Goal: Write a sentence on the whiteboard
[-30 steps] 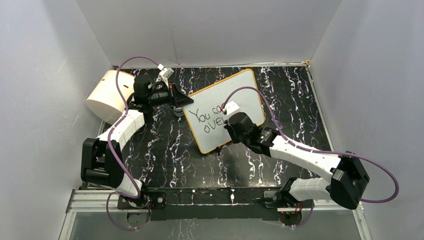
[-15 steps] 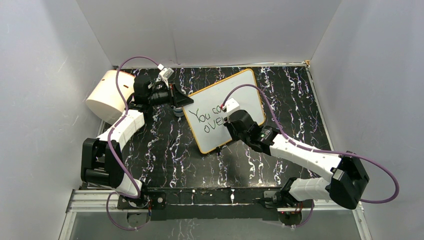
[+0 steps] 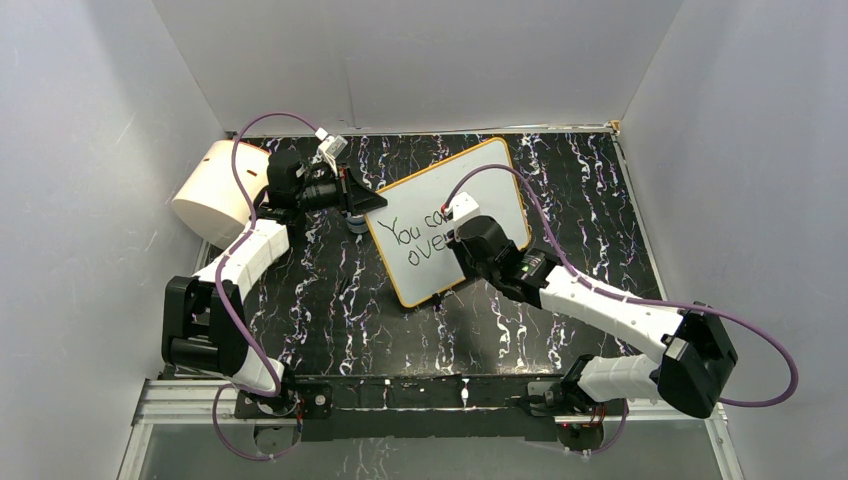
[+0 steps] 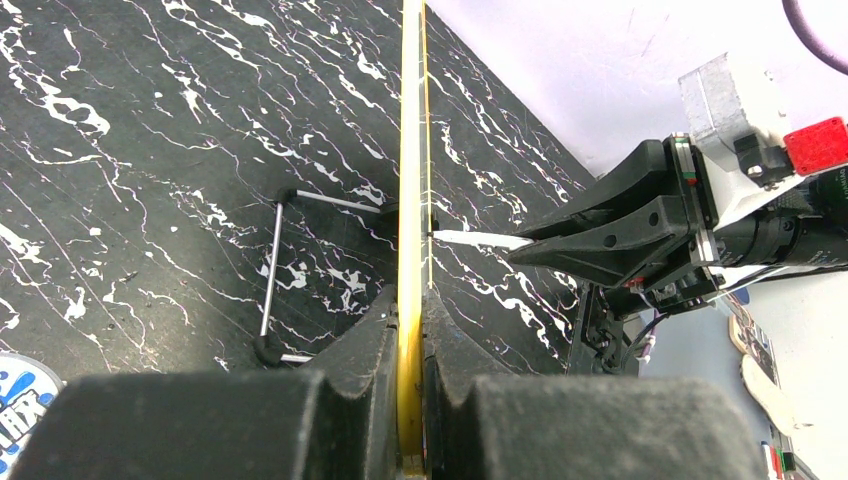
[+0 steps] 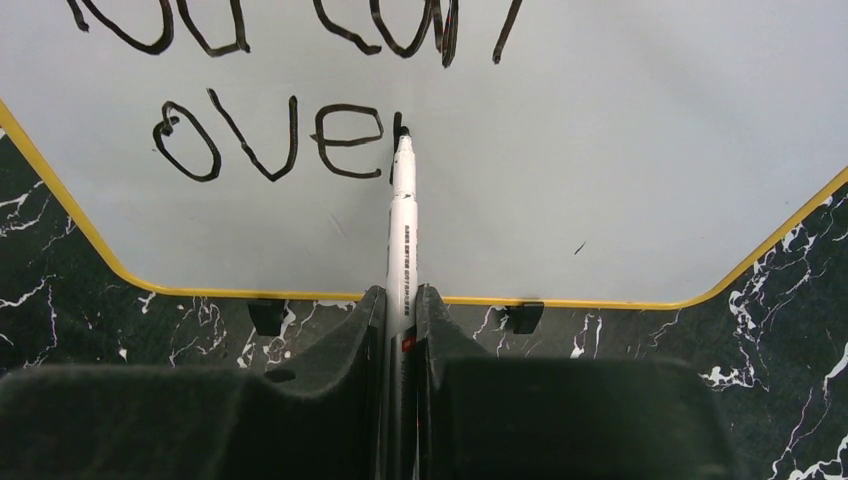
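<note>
**Both hands clamped at the whiteboard**

Top: the left hand (image 3: 360, 208) pinches the left edge of the whiteboard (image 3: 495, 185), which stands on the table (image 3: 330, 300).
Left wrist: jaws tight on its yellow rim.
Right wrist: the right hand (image 5: 402, 300) clamps a marker (image 5: 403, 220), its tip touching the sentence (image 5: 270, 150) at "ove".

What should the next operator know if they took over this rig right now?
Left gripper: shut on the edge of the whiteboard, steadying it where it stands on the table.
Right gripper: shut on the marker, tip touching the board.
Done: the sentence reads "You can" on the first line and "ove" on the second, with one more stroke begun at the tip.
Left: finish that word and the remaining words.
</note>
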Robot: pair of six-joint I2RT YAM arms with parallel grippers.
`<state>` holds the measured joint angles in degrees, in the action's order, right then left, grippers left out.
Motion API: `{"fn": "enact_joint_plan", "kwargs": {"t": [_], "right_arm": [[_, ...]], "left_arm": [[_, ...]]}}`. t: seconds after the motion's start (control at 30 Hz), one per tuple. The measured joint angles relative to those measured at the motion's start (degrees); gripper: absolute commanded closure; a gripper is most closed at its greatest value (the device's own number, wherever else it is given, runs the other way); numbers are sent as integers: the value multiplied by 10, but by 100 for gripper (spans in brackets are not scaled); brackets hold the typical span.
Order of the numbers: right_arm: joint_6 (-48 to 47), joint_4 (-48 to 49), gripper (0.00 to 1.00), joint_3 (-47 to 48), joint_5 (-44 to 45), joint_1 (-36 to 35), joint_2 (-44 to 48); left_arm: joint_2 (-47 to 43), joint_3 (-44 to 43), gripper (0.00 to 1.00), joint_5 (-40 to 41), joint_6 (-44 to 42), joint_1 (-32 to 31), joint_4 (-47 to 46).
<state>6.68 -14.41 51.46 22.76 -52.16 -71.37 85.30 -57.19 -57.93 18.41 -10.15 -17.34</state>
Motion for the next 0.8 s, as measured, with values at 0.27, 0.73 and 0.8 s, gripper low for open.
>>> {"fn": "enact_joint_plan", "kwargs": {"t": [0.27, 0.73, 0.8], "right_arm": [[-6, 10, 100, 6, 0, 3, -3], [0, 9, 100, 6, -2, 17, -2], [2, 9, 100, 6, -2, 19, -2]], "left_arm": [[0, 0, 100, 0, 0, 0, 0], [0, 0, 100, 1, 0, 0, 0], [0, 0, 100, 1, 0, 0, 0]]}}
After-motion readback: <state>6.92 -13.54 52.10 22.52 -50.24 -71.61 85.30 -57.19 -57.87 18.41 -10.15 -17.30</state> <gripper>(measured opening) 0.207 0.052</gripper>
